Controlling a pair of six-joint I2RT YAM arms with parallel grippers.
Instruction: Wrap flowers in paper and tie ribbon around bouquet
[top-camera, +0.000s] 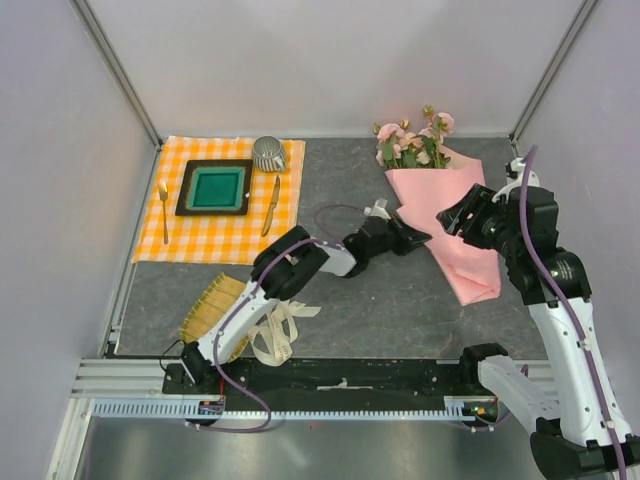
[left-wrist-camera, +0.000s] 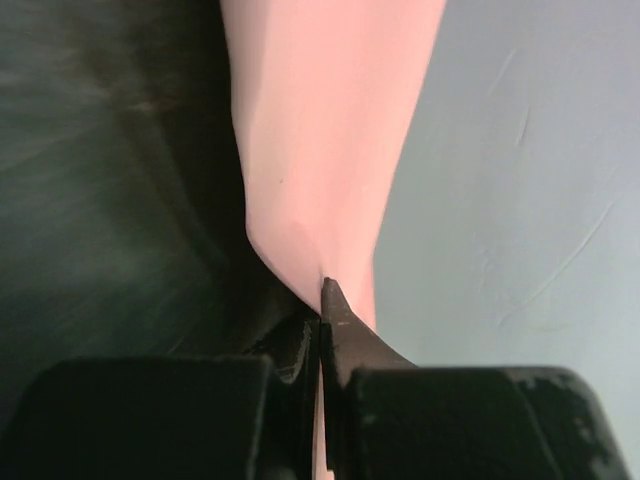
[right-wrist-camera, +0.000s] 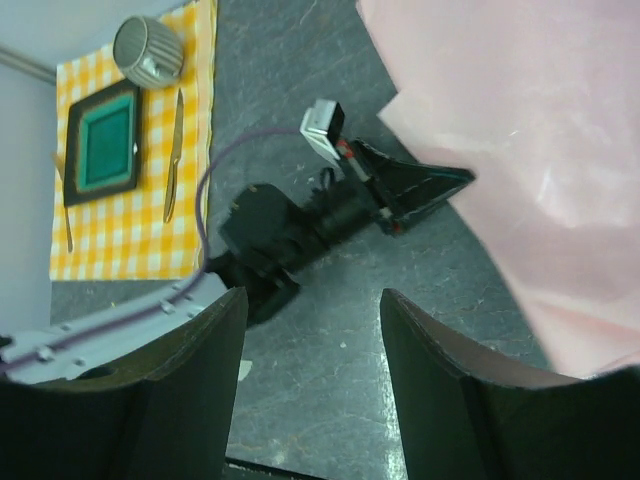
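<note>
Okay, my left gripper (left-wrist-camera: 322, 308) is clamped shut on the paper (left-wrist-camera: 320, 150) edge, which looks thin, floppy and tear-prone, while my right gripper (right-wrist-camera: 312, 305) hangs open, empty.

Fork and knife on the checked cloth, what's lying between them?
The green tray sits between the fork and the knife, all on the cloth. The top view shows it best; the right wrist view shows it too.
</note>
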